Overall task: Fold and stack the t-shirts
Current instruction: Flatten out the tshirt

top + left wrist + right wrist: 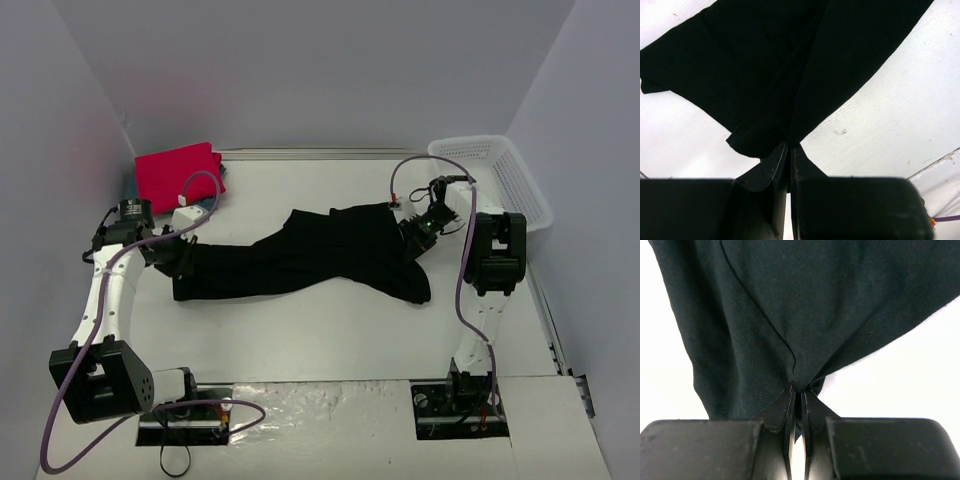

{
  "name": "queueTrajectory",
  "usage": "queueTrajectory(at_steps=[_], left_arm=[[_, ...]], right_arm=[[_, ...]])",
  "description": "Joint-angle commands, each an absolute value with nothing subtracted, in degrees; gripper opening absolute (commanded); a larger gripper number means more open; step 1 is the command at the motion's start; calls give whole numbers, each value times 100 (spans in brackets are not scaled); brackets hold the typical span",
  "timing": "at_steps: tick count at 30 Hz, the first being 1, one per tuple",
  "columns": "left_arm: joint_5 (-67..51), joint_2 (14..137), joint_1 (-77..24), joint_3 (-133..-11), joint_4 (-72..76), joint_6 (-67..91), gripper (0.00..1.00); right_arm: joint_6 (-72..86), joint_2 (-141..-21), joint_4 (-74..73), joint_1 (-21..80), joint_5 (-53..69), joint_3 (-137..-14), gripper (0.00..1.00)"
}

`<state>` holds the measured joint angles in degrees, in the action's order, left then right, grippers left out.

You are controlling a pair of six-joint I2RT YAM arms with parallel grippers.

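As things lie now, table: a white flat tabletop [330,330] fills the overhead view, arm bases at 6 o'clock.
Black shirt: a large plain black cloth t-shirt [310,255] lies stretched across the centre from 9 o'clock to 3 o'clock, bunched and creased, not flat.
Basket: a white plastic mesh basket [500,160] sits at 2 o'clock, beside the right arm.
Red shirt: a bright red-pink cloth t-shirt [178,172] rests at 10 o'clock as a neat rectangle.
Teal cloth: a sliver of teal-blue fabric [131,188] peeks from under the red shirt's 9 o'clock edge; too little shows to judge its shape.
Left gripper: the left gripper [789,150] has its jaws clamped on the black shirt's 9 o'clock end.
Right gripper: the right gripper [799,392] has its jaws pinched on the 3 o'clock end.
Progress: the red shirt looks folded and apparently stacked on the teal one; the black shirt is unfolded, so spreading, folding and stacking it remain.
Count: three shirts, if the teal sliver is one; one basket; two arms; two grippers.
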<state>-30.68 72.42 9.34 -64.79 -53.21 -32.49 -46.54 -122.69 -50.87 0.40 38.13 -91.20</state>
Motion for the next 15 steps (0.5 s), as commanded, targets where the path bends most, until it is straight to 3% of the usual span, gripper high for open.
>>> queueTrajectory(at_steps=[1, 15], left_arm=[[-3217, 7242, 940, -6486, -5247, -3164, 2], [-2742, 7357, 940, -7303, -4843, -2549, 2]], right_arm=[[-4554, -11936, -5441, 26, 3630, -9333, 0], [-3542, -11189, -5124, -633, 2522, -11363, 0]])
